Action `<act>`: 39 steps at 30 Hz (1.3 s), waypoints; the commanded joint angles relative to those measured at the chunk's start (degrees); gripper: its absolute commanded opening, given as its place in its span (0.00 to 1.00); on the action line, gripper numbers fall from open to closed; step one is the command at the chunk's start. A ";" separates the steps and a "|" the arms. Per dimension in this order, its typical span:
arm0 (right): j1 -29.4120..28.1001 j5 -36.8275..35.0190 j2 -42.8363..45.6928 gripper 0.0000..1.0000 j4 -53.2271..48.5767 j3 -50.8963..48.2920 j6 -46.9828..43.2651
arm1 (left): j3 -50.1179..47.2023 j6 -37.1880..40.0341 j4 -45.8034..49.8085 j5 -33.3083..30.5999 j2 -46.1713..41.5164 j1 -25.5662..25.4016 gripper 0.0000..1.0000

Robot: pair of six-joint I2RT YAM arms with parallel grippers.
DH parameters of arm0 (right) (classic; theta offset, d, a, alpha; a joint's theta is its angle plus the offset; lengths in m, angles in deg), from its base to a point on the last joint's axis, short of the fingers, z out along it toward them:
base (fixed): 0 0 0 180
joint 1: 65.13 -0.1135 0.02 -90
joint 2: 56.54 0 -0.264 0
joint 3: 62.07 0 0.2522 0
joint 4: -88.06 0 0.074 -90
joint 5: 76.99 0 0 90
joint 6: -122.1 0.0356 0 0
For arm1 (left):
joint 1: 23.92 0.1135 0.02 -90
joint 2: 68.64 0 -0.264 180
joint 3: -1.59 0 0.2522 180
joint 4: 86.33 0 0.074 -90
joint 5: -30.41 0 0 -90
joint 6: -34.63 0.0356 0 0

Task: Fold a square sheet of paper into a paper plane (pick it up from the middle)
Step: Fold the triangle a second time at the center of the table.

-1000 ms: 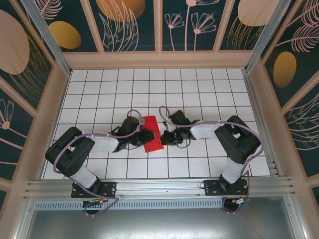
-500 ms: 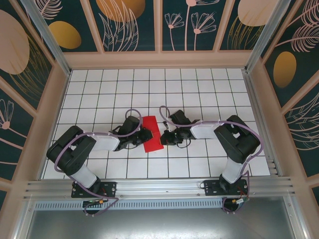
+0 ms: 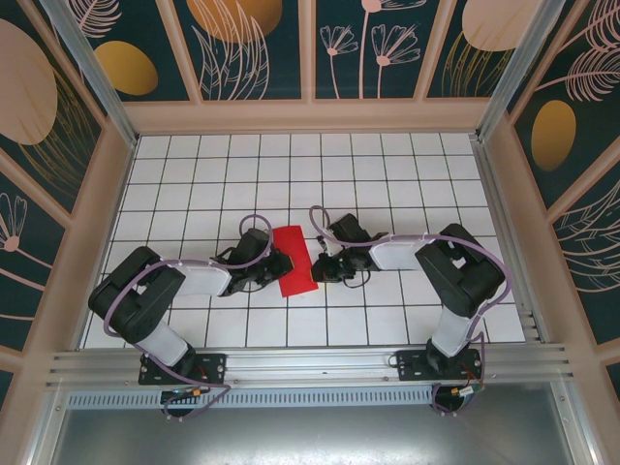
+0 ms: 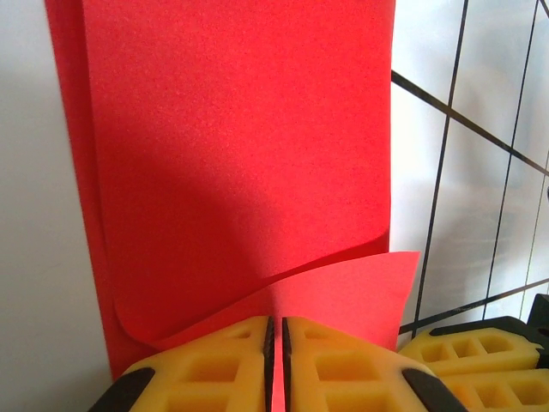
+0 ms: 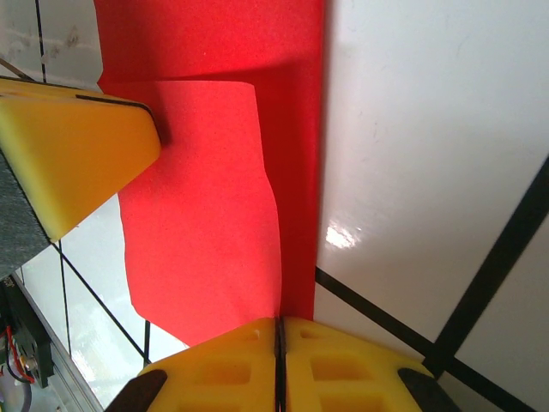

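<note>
The square sheet of paper (image 3: 294, 258) is bright red and lies folded into a narrow strip on the white grid table between the two arms. My left gripper (image 3: 278, 267) is at the strip's left edge. In the left wrist view its yellow fingers (image 4: 214, 365) are nearly shut at a raised flap of the red paper (image 4: 240, 154). My right gripper (image 3: 320, 268) is at the strip's near right corner. In the right wrist view it (image 5: 279, 343) is shut on the edge of the paper (image 5: 206, 223), which curls upward. A paper plane is out of view.
The gridded table (image 3: 407, 174) is walled in by patterned panels at the back and both sides. A metal rail (image 3: 310, 363) runs along the near edge by the arm bases. The left gripper's yellow finger (image 5: 77, 163) rests close beside the paper in the right wrist view.
The left gripper has drawn back slightly to the left, off the top of the strip to its edge, and closed further on the flap. The right gripper has stayed where it was.
</note>
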 commanded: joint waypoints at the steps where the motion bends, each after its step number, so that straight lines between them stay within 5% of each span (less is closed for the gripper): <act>1: 0.12 -3.90 -1.78 0.10 -3.61 0.12 -0.20 | -0.77 -0.34 1.71 -1.08 1.65 0.22 0.15; 12: -1.19 -11.77 11.74 0.27 -5.75 2.04 2.30 | -1.65 -0.33 3.07 -2.08 2.89 0.17 0.10; 22: -7.86 -9.80 -0.79 0.03 -6.57 11.65 3.10 | -1.76 -0.66 4.17 -3.19 3.16 0.17 0.07; 39: -8.23 -14.94 -3.66 0.00 -13.05 11.10 -1.29 | -2.00 -1.20 6.59 -5.04 4.47 0.25 0.05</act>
